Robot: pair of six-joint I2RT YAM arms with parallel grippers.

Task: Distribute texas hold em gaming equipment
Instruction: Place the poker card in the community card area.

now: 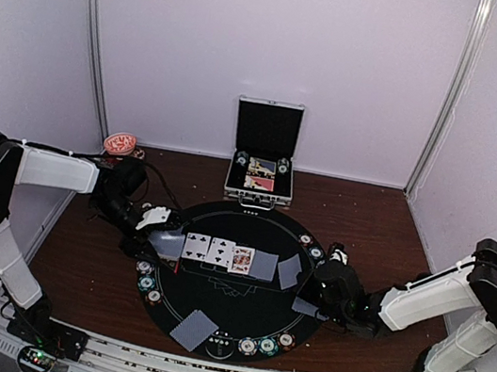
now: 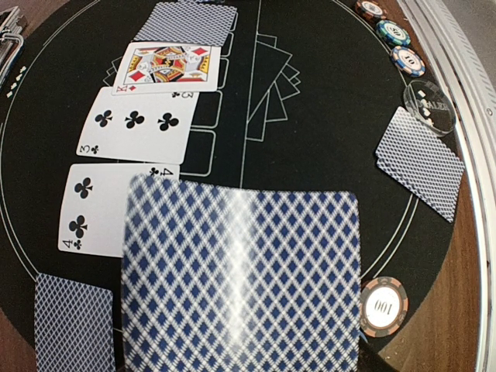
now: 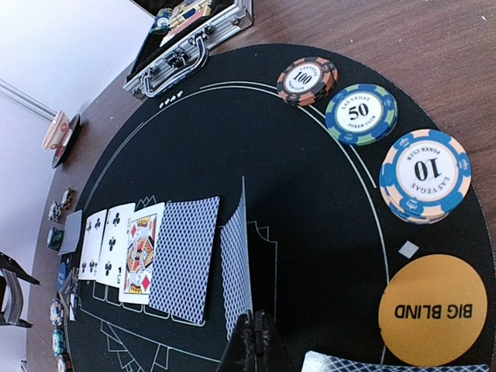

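Blurred and filling the near half of the left wrist view, a blue-backed card is clamped in the left jaws, above the left edge of the round black mat. It hides a corner of the four of clubs. That card starts a face-up row running rightward across the mat, with the three of clubs and the king of diamonds next. A face-down card ends the row.

The right jaws are pressed together on the near edge of a tilted card, which stands up off the mat just right of that row. Along the mat's right rim sit an orange big blind disc, a 10 chip stack, a blue 50 chip and a dark 100 chip. A silver case stands open at the far edge of the bench.
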